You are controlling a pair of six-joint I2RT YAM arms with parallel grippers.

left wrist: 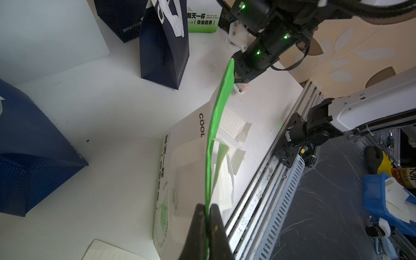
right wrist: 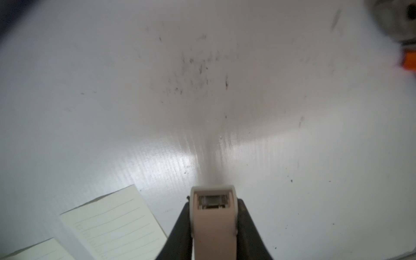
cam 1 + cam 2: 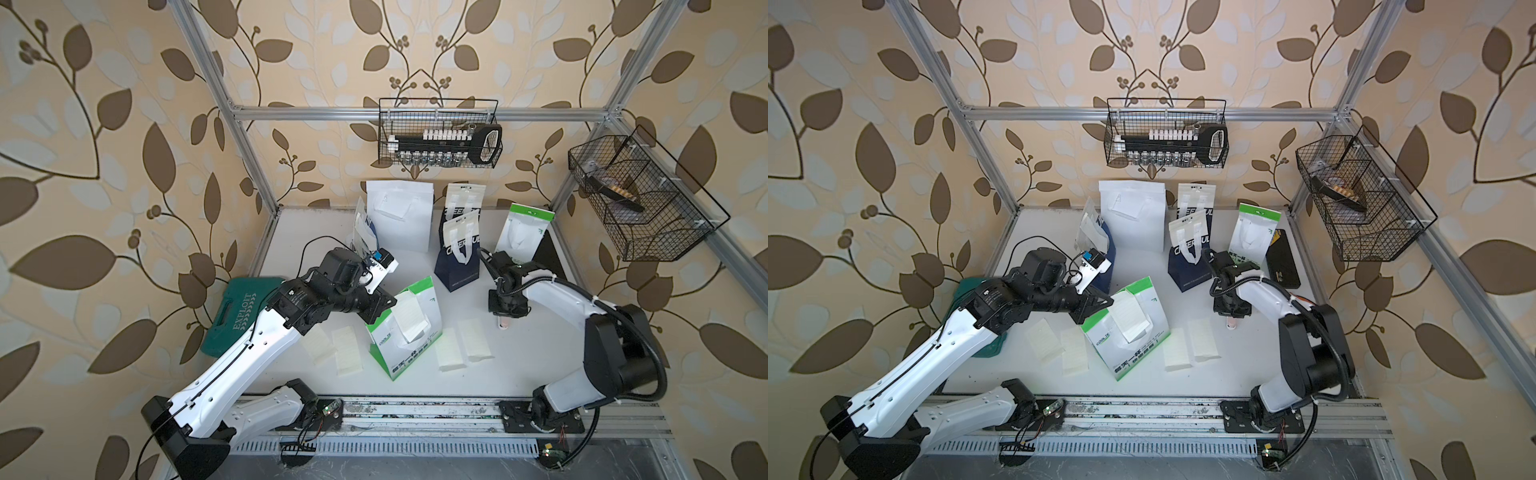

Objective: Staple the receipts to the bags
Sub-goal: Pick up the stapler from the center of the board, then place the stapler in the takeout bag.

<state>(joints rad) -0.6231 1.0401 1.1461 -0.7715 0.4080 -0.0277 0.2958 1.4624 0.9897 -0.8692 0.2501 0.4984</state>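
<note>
Front of table (image 3: 540,365): four loose receipts (image 3: 449,353) laid flat, unattached.
Centre: white-and-green bag (image 3: 409,360) held tilted, green top edge pinched in clenched left hand (image 1: 208,209). One receipt (image 3: 411,318) draped on bag face near top; staple there cannot be told.
Just right, apart from bag: pink stapler (image 3: 504,323) grasped in right hand (image 2: 213,203), nose down, close over table.
Stapler mouth to be slid over rim where receipt overlaps, so both layers are caught.
Far: other bags (image 3: 459,266) left standing.

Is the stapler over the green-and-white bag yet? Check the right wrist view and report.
No: the stapler in the right hand points at bare table, with only two receipts off to one side.
</note>
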